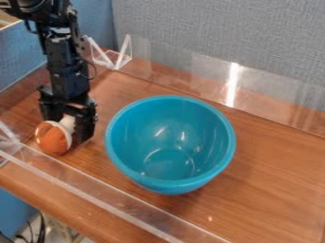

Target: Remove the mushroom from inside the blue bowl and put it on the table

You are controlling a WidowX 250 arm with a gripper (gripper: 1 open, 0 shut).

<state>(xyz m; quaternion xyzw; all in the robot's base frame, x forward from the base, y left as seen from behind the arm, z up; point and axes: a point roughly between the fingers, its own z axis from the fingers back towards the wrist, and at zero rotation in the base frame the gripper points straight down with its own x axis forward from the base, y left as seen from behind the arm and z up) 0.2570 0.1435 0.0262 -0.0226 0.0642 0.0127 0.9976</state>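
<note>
Where the table [273, 142] meets its low clear wall at about 9 o'clock in the view, the mushroom [51, 139] lies on the wood, its orange-brown cap toward the camera and a pale patch showing at its upper right. The black hand [66, 126] points straight down over it, its 2 fingers spread wide to either side of the mushroom's upper part; the fingers stand open and do not pinch it, though whether a fingertip touches the cap cannot be told from this angle. The dark arm rises from the hand toward 12 o'clock and leaves the view at the top left corner. The bowl [170, 144] sits at the centre of the view, at 3 o'clock from the mushroom and just beside the hand without touching it; its glossy teal inside holds nothing but reflections. More clear wall runs along the near edge at 6 o'clock and along the far edge from 12 to 2 o'clock, in front of a grey backdrop.
</note>
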